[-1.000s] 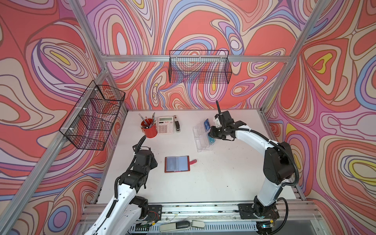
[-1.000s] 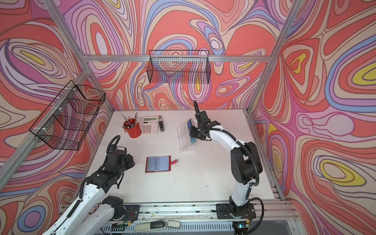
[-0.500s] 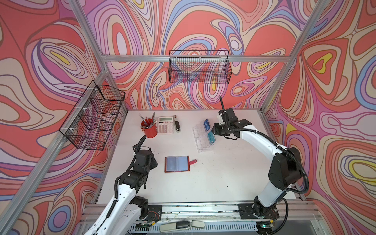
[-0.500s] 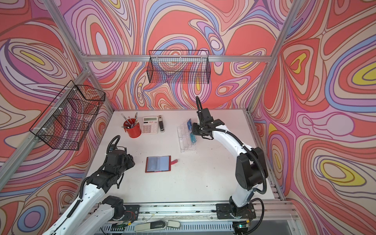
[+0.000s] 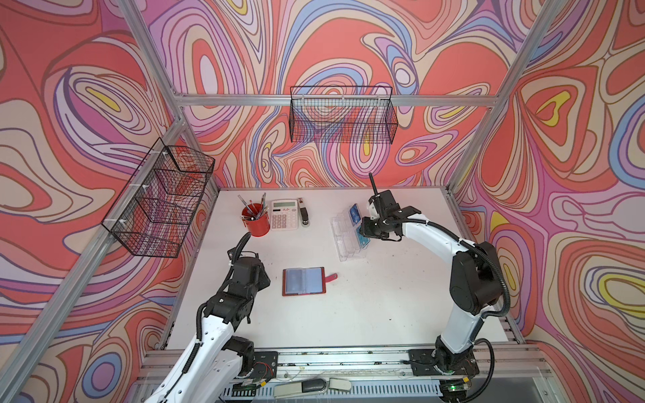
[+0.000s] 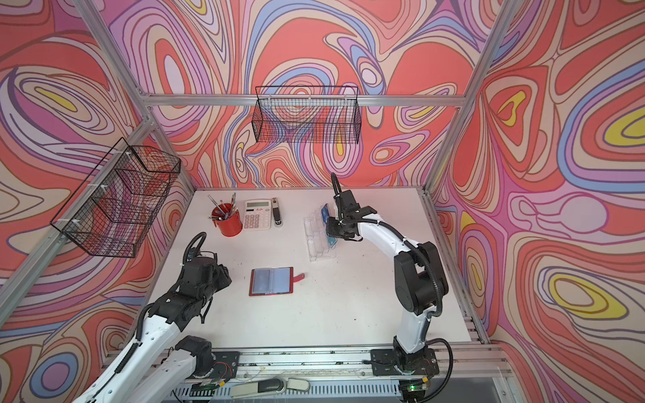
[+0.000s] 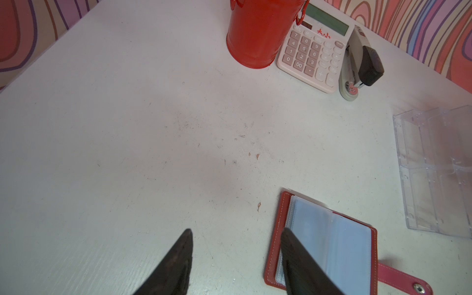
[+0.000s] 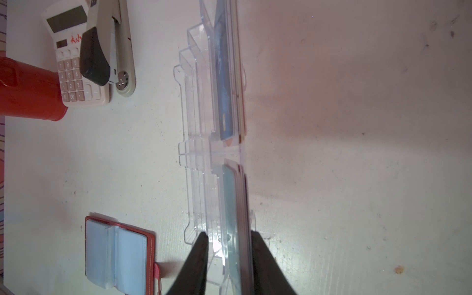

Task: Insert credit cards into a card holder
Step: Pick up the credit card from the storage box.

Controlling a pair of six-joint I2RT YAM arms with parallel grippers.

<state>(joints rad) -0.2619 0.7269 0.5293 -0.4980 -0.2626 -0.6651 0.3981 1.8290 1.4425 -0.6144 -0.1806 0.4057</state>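
— One side at a time: what was the left gripper [image 7: 236,229] doing?
— It hovered over the white table [image 5: 384,307], just beside the left edge of the card holder [image 5: 303,281]. Its fingers [image 7: 176,260] were spread and held nothing. Behind it, along the back wall, a red pen cup [image 5: 256,225], a calculator [image 5: 284,215] and a stapler [image 5: 304,217] stood in a row.
— And the holder itself?
— It lay open and flat near the middle of the table, with its greyish sleeves facing up and its snap tab pointing right.
— Further right?
— A clear acrylic stand [image 5: 343,240] stood close to the holder. Blue credit cards [image 8: 224,76] sat in its compartment toward the back wall, and a teal-fronted stack [image 8: 229,194] in the one toward the front.
— And the right gripper [image 8: 229,236]?
— It straddled that teal stack. One finger seemed to rest against the back of the stack. The other stood off it with clear plastic between, so the jaws were parted, not clamped.
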